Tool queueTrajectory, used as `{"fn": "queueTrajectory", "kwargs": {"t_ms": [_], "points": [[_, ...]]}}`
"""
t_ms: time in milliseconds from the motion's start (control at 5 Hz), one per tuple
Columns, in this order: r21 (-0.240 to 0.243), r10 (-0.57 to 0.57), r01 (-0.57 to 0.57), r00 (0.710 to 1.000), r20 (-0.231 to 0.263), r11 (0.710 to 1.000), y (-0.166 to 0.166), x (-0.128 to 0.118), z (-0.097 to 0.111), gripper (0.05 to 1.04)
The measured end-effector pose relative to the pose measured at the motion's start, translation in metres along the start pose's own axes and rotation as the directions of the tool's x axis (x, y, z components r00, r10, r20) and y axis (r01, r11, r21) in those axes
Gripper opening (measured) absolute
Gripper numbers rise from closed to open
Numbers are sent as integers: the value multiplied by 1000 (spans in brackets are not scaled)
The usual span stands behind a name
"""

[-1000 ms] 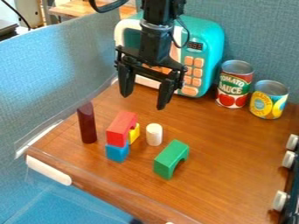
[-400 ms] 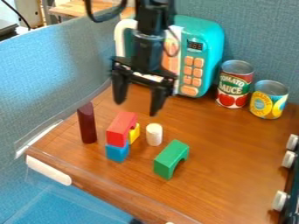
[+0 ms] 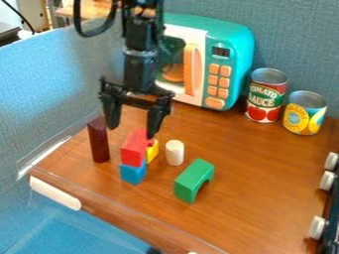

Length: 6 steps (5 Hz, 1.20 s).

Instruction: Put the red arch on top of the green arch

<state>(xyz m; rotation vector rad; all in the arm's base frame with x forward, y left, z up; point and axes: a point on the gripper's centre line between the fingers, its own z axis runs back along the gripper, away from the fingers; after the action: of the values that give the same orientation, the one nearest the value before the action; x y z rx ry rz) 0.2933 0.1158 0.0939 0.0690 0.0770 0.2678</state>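
Carrying the things, one worktop (image 3: pixel 265 173) is lying beneath one microwave (image 3: pixel 236 37), which is standing at the back; one claw (image 3: pixel 133 132) is hanging above and just behind the red arch, its fingers spread and pinching nothing; two cans, a red can (image 3: pixel 265 99) and a yellow can (image 3: pixel 305 116), are standing at the right. Two arches are waiting: the green arch (image 3: pixel 192 179) is standing opening down, and the red arch (image 3: pixel 134 149) is bridging two blocks, blue (image 3: pixel 133 173) and yellow (image 3: pixel 153 152); one dark post (image 3: pixel 98 141) and one white peg (image 3: pixel 175 153) are standing upright. The claw is probably lining up for the grasp; the next move is calling for lowering its fingers astride the red arch and closing gently, sparing both blocks.
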Motion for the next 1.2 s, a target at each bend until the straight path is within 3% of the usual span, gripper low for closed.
{"fn": "queueTrajectory", "kwargs": {"t_ms": [200, 600, 800, 1000, 1200], "points": [[-17, 2, -3, 999, -43, 1000, -1, 5, -22, 999], [-79, 1, -5, 999, -53, 997, -6, 19, -43, 948], [-80, 15, -19, 999, -44, 997, -6, 23, -41, 665], [-78, 20, -23, 999, -38, 997, -6, 21, -39, 590], [-54, 0, 2, 999, 48, 999, -15, 12, -5, 590]]}}
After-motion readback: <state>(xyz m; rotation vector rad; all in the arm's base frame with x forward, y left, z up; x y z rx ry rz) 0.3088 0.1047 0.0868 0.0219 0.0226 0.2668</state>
